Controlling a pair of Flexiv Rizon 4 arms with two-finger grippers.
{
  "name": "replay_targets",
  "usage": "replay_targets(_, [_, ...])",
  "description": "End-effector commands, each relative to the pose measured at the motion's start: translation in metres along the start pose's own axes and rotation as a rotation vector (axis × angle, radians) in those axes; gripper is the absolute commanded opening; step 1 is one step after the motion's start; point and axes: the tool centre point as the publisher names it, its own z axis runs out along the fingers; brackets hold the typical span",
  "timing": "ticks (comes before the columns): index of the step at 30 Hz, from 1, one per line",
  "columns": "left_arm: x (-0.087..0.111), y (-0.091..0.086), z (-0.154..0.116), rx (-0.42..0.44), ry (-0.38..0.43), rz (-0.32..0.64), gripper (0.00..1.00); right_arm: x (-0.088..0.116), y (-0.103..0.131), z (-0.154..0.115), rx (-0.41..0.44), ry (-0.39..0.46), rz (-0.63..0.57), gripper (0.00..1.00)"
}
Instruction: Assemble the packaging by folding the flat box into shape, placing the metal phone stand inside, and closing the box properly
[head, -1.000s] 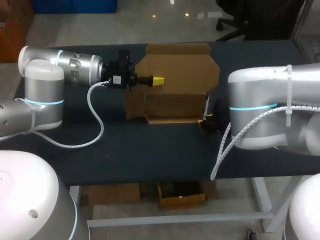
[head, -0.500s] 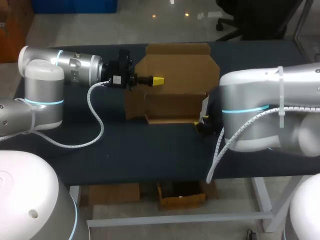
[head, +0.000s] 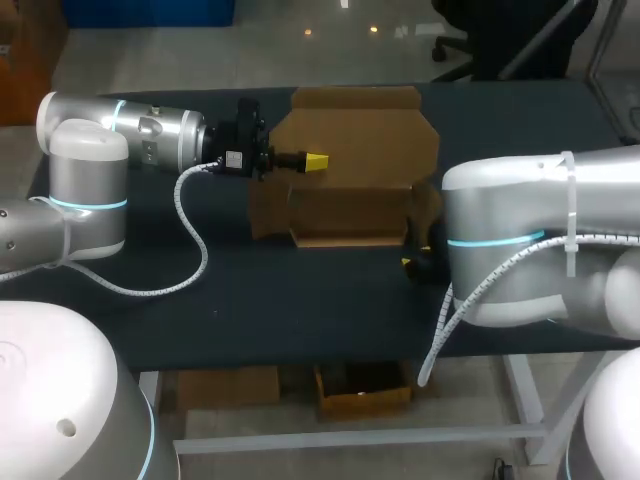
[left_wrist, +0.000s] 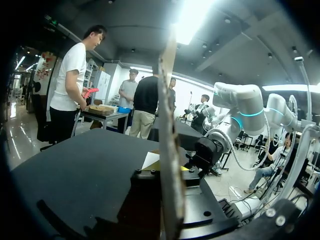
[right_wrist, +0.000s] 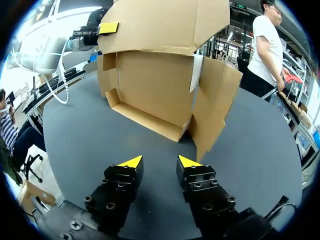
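Note:
The brown cardboard box (head: 345, 205) stands half-folded in the middle of the table, its big lid panel (head: 360, 140) raised upright. My left gripper (head: 315, 160) is shut on the lid's left edge; in the left wrist view that panel (left_wrist: 170, 150) runs edge-on between its fingers. My right gripper (right_wrist: 159, 162) is open and empty, low over the table just in front of the box's loose right side flap (right_wrist: 215, 100). It shows in the head view (head: 410, 263) beside the box's right front corner. No metal phone stand is in view.
The dark tabletop (head: 300, 300) lies bare in front of the box. A white cable (head: 195, 245) from my left arm loops over the table's left part. A white slip (right_wrist: 196, 72) sits on the inside of the box by the right flap.
My right gripper has pulled back from the box's right flap toward the table's front edge, and its fingers have spread wider. The left arm and the lid have not moved.

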Motion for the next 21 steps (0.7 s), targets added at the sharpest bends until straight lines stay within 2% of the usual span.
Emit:
replay_targets(1, [-0.002, 0.005, 0.001, -0.001, 0.003, 0.0, 0.0, 0.0, -0.009, -0.007, -0.027, -0.013, 0.0, 0.41])
replay_targets(21, [-0.002, 0.005, 0.001, -0.001, 0.003, 0.0, 0.0, -0.014, -0.015, -0.028, -0.035, 0.007, -0.037, 0.41])
